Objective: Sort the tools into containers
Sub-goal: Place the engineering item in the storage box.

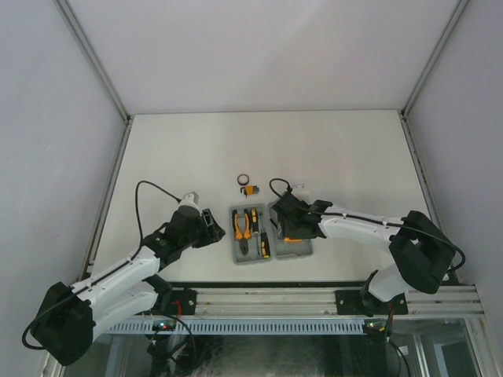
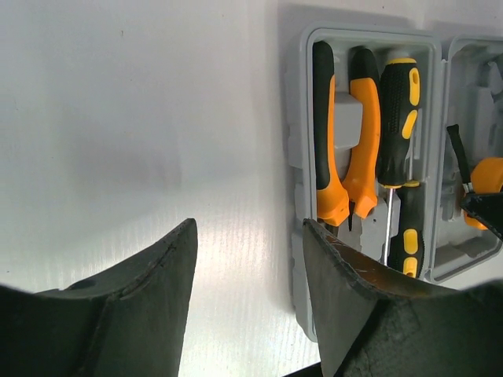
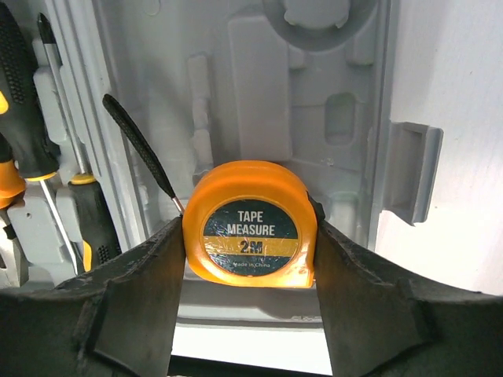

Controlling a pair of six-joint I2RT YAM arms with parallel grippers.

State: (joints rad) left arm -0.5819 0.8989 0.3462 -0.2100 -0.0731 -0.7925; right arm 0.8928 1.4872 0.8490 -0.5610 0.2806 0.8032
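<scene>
My right pincer [image 3: 248, 250] had the orange tape measure [image 3: 250, 224] between both fingers, low over the right half of the grey case [image 3: 267, 94]. My left pincer [image 2: 250, 236] hung with jaws apart over the table [image 2: 118, 118], just beside the case's left half, where pliers [image 2: 346, 149] and two screwdrivers [image 2: 397, 110] lay in recesses. The black ring [image 1: 244, 179] and hex key set [image 1: 250, 189] sat beyond the case.

1. Grey hinged tool case [image 1: 236, 253] lies open and flat;
2. Orange-handled pliers [image 2: 365, 133], long screwdriver [image 2: 399, 110] and short screwdriver [image 2: 407, 239], both black-and-yellow, sit in its left half;
3. Orange tape measure [image 3: 251, 228], label up, is between the right gripper's opening jaws over the right half;
4. Black ring [image 1: 244, 179] and hex key set [image 1: 250, 189] lie just beyond the case, close together.
</scene>
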